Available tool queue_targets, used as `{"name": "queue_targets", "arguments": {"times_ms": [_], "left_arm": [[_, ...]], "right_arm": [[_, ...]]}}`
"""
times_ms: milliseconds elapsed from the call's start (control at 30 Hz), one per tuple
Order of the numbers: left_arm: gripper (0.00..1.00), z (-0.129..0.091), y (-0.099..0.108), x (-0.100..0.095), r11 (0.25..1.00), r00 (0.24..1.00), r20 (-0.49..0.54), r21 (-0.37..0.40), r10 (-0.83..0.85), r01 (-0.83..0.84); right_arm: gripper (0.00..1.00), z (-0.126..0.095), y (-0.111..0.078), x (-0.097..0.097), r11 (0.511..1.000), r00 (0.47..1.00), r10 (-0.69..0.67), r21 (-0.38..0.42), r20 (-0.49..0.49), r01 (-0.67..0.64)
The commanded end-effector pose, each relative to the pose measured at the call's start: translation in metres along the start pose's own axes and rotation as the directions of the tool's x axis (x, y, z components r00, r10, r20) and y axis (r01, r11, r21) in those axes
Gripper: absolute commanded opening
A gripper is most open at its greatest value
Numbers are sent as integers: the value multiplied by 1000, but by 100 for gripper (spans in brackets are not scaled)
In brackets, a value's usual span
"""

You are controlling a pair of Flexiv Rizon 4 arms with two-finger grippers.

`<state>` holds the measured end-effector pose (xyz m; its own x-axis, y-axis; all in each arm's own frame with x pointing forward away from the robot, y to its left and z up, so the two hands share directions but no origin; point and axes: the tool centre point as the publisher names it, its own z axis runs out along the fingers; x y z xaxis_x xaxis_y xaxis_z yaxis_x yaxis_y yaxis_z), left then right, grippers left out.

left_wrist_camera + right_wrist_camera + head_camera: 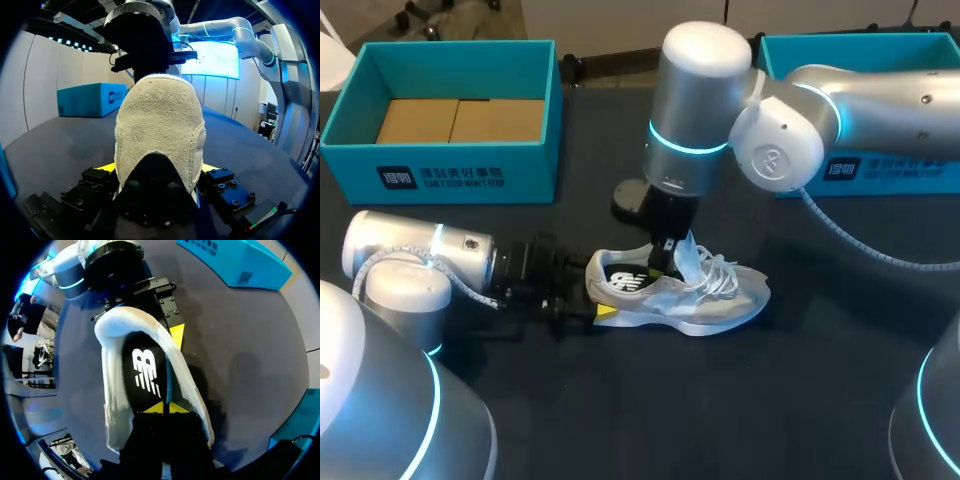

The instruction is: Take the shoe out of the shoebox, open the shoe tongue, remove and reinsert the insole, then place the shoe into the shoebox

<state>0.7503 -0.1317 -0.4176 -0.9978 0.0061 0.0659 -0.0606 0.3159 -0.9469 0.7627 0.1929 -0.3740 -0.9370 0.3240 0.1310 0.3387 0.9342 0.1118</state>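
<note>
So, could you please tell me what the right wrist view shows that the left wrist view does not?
Only the right wrist view looks down into the shoe, showing the black insole, its edge pinched in the right tool. Only the left wrist view shows the suede heel from behind, clamped in the left tool. Both show the shoe, the dark table and a teal shoebox.

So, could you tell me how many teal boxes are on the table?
2: left box, far left, open; right box, far right, partly behind my right arm.
</note>
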Motion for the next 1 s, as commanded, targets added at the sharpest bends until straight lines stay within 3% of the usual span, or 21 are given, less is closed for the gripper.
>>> {"name": "queue_targets", "arguments": {"times_ms": [33,400,600,833,1000], "left_arm": [[0,2,0,0,1000,1000,1,-2,-1,1],[0,2,0,0,1000,1000,1,-2,-1,1],[0,2,0,0,1000,1000,1,-2,-1,1],[0,2,0,0,1000,1000,1,-2,-1,1],[0,2,0,0,1000,1000,1,-2,-1,1]], "right_arm": [[0,-5,-5,-2,1000,1000,0,-3,3,0],[0,-25,-18,-7,1000,999,26,-4,31,-26],[0,-36,-24,-9,997,998,55,-63,31,-53],[0,-47,-17,-7,993,998,47,-111,30,-43],[0,-48,-8,-4,995,999,17,-98,29,-14]]}}
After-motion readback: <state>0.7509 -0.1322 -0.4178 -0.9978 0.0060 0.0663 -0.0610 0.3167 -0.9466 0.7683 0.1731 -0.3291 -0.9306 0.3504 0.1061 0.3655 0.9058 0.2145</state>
